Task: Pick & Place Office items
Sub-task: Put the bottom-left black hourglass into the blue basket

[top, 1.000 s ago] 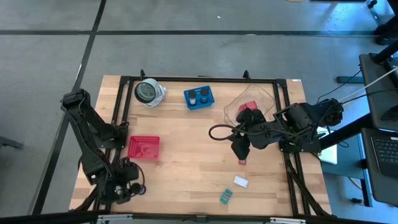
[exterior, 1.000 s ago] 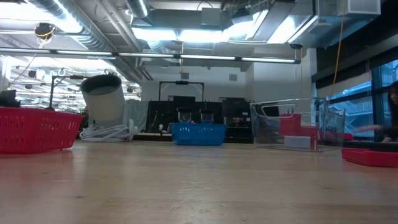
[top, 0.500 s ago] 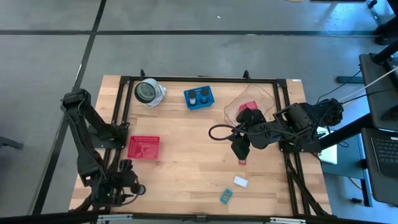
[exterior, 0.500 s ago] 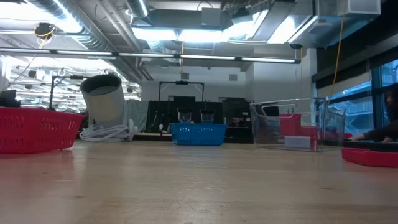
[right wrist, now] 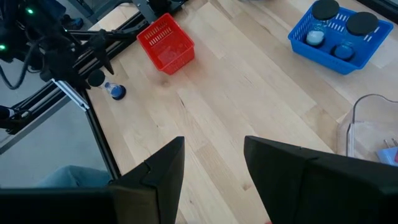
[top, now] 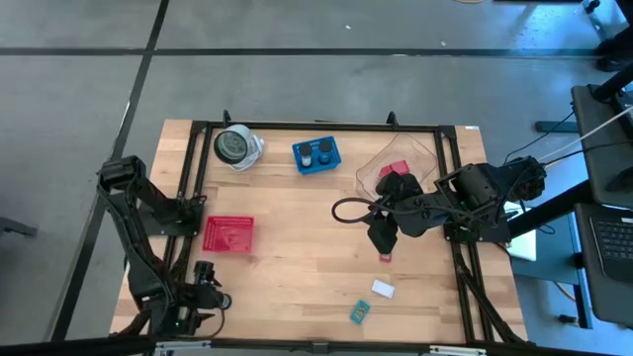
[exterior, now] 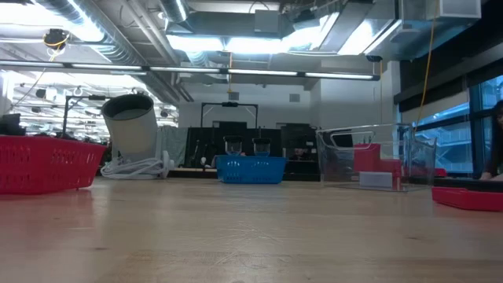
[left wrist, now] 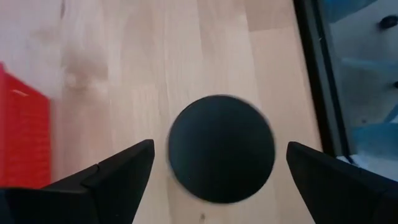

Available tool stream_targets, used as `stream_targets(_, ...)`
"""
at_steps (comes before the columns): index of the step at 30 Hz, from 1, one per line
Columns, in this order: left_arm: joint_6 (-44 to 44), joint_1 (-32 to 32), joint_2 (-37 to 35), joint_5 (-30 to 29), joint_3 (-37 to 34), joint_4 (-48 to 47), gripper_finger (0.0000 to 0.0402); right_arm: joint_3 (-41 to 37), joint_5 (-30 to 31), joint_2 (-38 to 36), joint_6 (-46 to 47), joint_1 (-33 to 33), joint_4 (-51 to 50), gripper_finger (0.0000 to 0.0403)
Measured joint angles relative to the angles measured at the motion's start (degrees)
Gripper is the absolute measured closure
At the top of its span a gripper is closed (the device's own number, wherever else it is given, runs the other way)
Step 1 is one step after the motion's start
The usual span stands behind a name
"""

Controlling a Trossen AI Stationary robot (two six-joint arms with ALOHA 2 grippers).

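Observation:
My left gripper [top: 203, 297] hangs open over the table's left near corner. In the left wrist view its fingers [left wrist: 118, 174] stand on either side of a black-lidded jar on the wood, apart from it. My right gripper [top: 384, 242] is open at mid-table on the right, fingers slanting down, high above the table. A white block [top: 383, 289] and a teal block [top: 359, 312] lie flat near the near edge. A small blue piece [right wrist: 116, 92] sits beside the left arm.
A red tray [top: 228, 233] sits on the table's left side, a blue basket [top: 316, 155] with black-lidded jars at the far middle, a clear tub [top: 396, 168] with red pieces at the far right. The white cylinder with a cord lies far left. A black frame [top: 198, 178] rims the table.
My left arm has drawn back toward the table's near edge, and its gripper has shifted a little nearer the left near corner. The right arm and the pieces on the table have kept still.

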Motion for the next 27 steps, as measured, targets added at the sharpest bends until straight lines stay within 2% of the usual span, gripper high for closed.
stream_targets(4, -0.1, 1.8, 1.5, 1.6, 0.0, 1.8, 0.0042, 0.0, 0.0, 0.0, 0.0, 0.0, 0.0, 0.0233)
stream_targets(7, -1.3, 3.3, 2.4, 3.4, 0.0, 1.6, 0.0061, 0.0, 0.0, 0.0, 0.0, 0.0, 0.0, 0.0233)
stream_targets(13, -1.1, 5.2, 3.1, 8.7, 0.0, 1.3, 0.0134, 0.0, 0.0, 0.0, 0.0, 0.0, 0.0, 0.0233)
stream_targets(19, -1.0, 6.5, 3.1, 9.2, 0.0, 1.3, 0.0213, 0.0, 0.0, 0.0, 0.0, 0.0, 0.0, 0.0233)
stream_targets(27, -0.4, 8.7, 2.9, 8.6, 1.0, 1.2, 0.0232, 0.0, 0.0, 0.0, 0.0, 0.0, 0.0, 0.0233)
